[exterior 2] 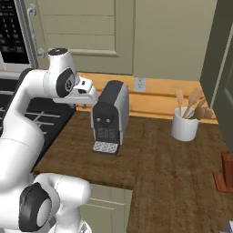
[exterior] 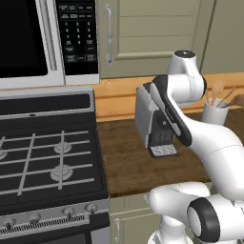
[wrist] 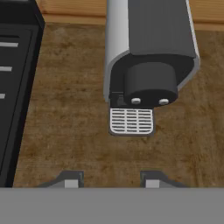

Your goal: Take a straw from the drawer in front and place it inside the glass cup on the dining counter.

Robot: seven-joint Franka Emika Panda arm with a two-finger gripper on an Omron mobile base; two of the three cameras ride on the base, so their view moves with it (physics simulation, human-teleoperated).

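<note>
Claw [wrist: 108, 178] spread, empty, hanging over the wooden counter [wrist: 70, 131]; coffee machine [wrist: 151, 57] just ahead of its tips, stove [exterior: 47, 157] off to one side. The straw sits in no frame, presumably inside the closed drawer. Judgement: very light, thin, smooth, easily crushed or rolled; pinch gently mid-length, tips across the shaft.

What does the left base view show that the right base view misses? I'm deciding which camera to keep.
Left base view alone: the stove burners, its knobs and the microwave door.
Right base view alone: a wall outlet and a red-brown object at the right edge.
Both: the coffee machine on the wood counter, the white pot of wooden spoons, and the cabinet door.
</note>
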